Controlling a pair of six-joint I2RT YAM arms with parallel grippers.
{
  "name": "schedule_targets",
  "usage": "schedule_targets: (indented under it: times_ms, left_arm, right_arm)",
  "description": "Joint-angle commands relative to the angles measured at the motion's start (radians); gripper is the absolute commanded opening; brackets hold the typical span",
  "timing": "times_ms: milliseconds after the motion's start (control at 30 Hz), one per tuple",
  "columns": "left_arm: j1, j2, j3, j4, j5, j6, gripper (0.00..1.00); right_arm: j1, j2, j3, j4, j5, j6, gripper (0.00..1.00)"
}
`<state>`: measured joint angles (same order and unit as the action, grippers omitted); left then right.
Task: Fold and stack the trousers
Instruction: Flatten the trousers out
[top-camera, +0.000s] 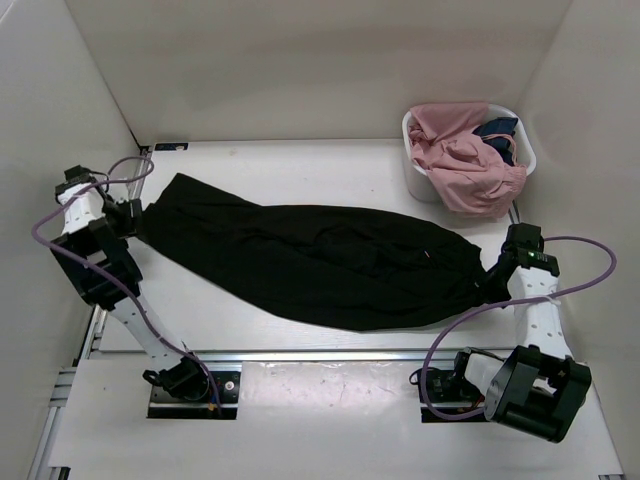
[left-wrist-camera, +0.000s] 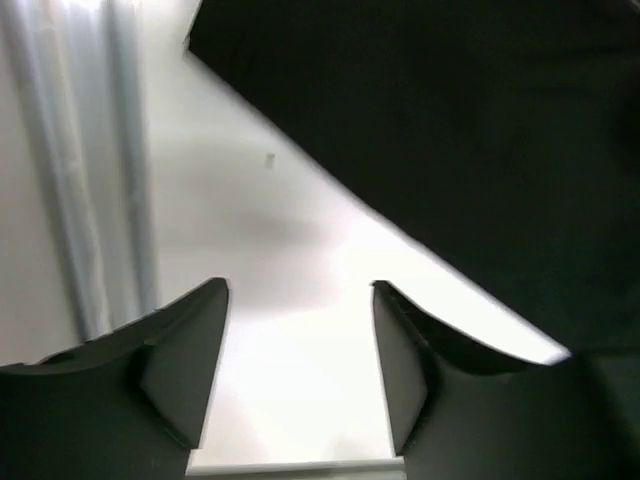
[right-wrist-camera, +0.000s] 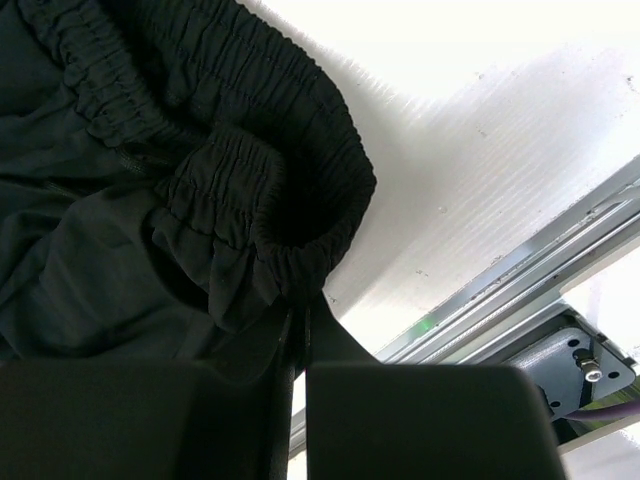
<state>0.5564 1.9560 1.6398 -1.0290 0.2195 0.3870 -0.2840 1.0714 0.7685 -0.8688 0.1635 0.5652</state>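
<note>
Evidently the trousers (top-camera: 320, 260) lie stretched across the tabletop (top-camera: 300, 165) for a first fold: the right pincer (right-wrist-camera: 298, 335) is clamped on the waistband (right-wrist-camera: 250, 170), the left pincer (left-wrist-camera: 300, 310) stands apart and empty beside the leg ends (top-camera: 178, 198), which it probably must grip.

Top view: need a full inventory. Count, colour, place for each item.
trousers: 1, black, spread across the table from left to right
basket: 1, white, far right corner
pink garment: 1, pink, in the basket, spilling over its front rim
dark blue garment: 1, dark blue, in the basket behind the pink one
table: 1, white
cables: 2, purple, one along each arm
left pincer: open, empty, at the trousers' left end
right pincer: shut on the trousers' waistband, right end
</note>
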Motion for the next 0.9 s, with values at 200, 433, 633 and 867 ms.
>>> schedule_targets:
  times_ms: [200, 433, 633, 867]
  left_arm:
    - [-0.018, 0.282, 0.188, 0.043, 0.145, -0.111, 0.8]
    - [-0.029, 0.365, 0.258, 0.043, 0.288, -0.12, 0.34]
    - [-0.029, 0.217, 0.183, 0.043, 0.267, -0.071, 0.14]
    - [-0.05, -0.116, 0.094, -0.015, -0.01, 0.076, 0.14]
  right_arm:
    - [-0.003, 0.009, 0.015, -0.009, -0.004, -0.025, 0.0]
    - [-0.003, 0.009, 0.015, -0.018, 0.018, -0.034, 0.0]
    - [-0.003, -0.001, 0.006, -0.018, 0.027, -0.034, 0.0]
    - [-0.003, -0.024, 0.006, -0.018, 0.004, -0.054, 0.0]
